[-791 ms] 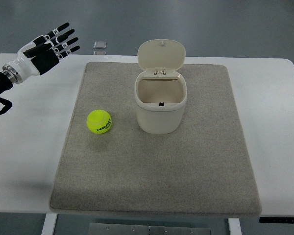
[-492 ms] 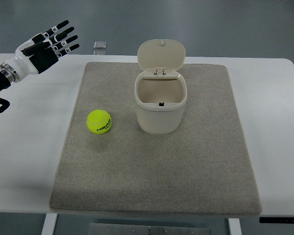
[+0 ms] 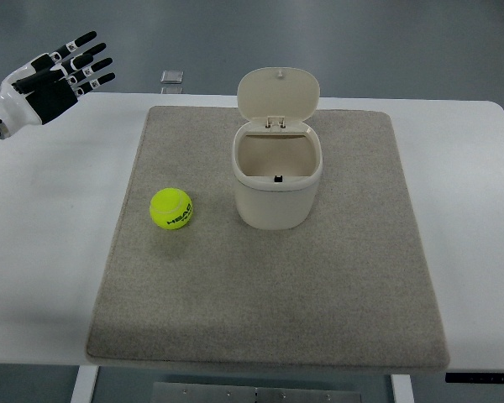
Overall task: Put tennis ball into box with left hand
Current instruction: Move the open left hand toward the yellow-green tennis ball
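A yellow-green tennis ball (image 3: pixel 171 208) lies on the grey mat (image 3: pixel 269 294), left of the box. The box (image 3: pixel 277 180) is a cream bin with its hinged lid (image 3: pixel 278 92) standing open at the back; its inside looks empty apart from a small dark mark. My left hand (image 3: pixel 55 71) hovers at the far upper left over the table's back corner, well away from the ball. Its black-and-white fingers (image 3: pixel 88 59) are spread and hold nothing. The right arm does not show.
The mat covers most of a white table (image 3: pixel 42 252). A small grey square object (image 3: pixel 172 78) lies beyond the table's back edge, near the mat's upper left corner. Grey floor shows behind the table.
My left hand has drawn back up and to the left, farther from the ball. Ball and box have not moved.
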You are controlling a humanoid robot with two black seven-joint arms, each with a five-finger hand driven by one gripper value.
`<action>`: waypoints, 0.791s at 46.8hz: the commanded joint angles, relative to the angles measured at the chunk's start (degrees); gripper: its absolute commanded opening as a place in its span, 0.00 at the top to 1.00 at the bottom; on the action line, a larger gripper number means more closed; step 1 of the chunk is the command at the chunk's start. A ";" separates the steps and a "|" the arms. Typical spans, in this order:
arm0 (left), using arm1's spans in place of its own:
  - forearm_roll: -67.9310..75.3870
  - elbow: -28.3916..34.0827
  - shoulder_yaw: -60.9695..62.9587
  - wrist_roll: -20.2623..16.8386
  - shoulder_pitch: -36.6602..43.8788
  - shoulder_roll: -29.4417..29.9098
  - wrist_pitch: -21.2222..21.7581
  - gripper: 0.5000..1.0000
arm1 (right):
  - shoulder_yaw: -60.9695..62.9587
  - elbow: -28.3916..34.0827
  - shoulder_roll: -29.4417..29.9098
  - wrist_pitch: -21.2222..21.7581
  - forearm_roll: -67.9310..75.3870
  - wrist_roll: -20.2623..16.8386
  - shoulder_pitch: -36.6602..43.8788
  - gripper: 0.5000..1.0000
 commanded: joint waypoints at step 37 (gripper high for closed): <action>20.64 -6.12 -0.96 -0.68 1.69 9.05 0.02 0.05 | 0.07 0.00 0.00 0.00 0.00 0.00 0.05 0.20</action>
